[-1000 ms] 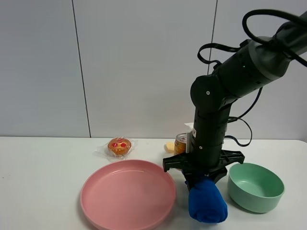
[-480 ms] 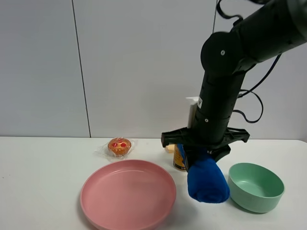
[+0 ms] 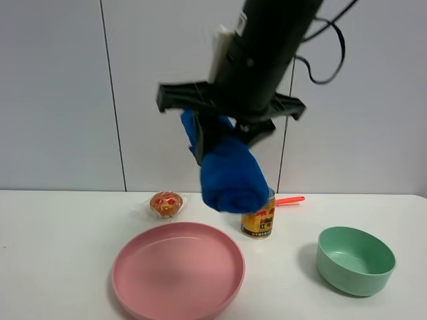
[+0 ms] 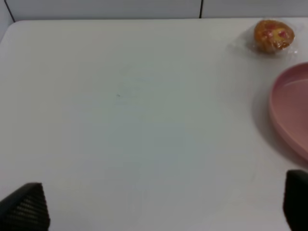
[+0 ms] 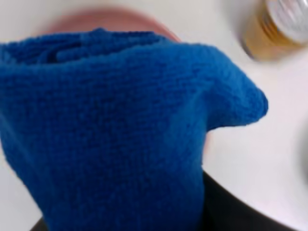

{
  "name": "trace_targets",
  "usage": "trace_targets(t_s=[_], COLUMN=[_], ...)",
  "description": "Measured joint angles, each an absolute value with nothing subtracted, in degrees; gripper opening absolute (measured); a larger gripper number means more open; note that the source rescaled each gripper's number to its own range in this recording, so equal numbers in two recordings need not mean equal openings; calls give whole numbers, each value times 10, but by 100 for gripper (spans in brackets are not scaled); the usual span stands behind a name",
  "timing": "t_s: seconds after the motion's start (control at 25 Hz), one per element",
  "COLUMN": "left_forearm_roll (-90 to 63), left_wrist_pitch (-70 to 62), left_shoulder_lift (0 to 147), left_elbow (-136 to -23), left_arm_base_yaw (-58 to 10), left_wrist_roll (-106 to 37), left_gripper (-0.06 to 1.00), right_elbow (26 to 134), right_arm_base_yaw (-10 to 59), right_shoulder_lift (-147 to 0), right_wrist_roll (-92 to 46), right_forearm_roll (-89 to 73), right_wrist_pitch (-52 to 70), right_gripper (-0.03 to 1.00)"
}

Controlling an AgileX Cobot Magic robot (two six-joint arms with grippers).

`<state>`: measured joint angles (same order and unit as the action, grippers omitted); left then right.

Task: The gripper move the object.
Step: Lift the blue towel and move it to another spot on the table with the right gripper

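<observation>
The right gripper point(image 3: 220, 130) clamps the rolled blue towel point(image 3: 230, 177), which hangs lengthwise toward five o'clock. The pink plate point(image 3: 133, 267) lies below, about seven o'clock from it.

The right gripper point(image 3: 220, 133) has lifted the blue towel point(image 3: 230, 175) off the desk point(image 3: 60, 253), from between the pink plate point(image 3: 119, 280) and green bowl point(image 3: 343, 277). It has moved up and leftward, uncovering the can point(image 3: 260, 223).

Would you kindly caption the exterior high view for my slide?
Right gripper holds a blue towel high over the table.
</observation>
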<state>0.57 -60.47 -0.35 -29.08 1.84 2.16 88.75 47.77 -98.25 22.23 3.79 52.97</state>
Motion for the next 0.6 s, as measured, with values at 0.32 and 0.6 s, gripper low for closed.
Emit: trace_targets(t_s=[0.32, 0.6], left_forearm_roll=[6, 7], left_wrist_pitch=[-605, -605], left_shoulder_lift=[-4, -4], left_elbow=[-291, -291], left_arm_base_yaw=[18, 18], left_wrist_roll=[22, 22], left_gripper=[100, 100], right_elbow=[1138, 1322], right_arm_base_yaw=[527, 538], right_shoulder_lift=[-1110, -1275], right_wrist_roll=[221, 242], right_forearm_roll=[49, 49], right_wrist_pitch=[602, 602], right_gripper=[0, 0])
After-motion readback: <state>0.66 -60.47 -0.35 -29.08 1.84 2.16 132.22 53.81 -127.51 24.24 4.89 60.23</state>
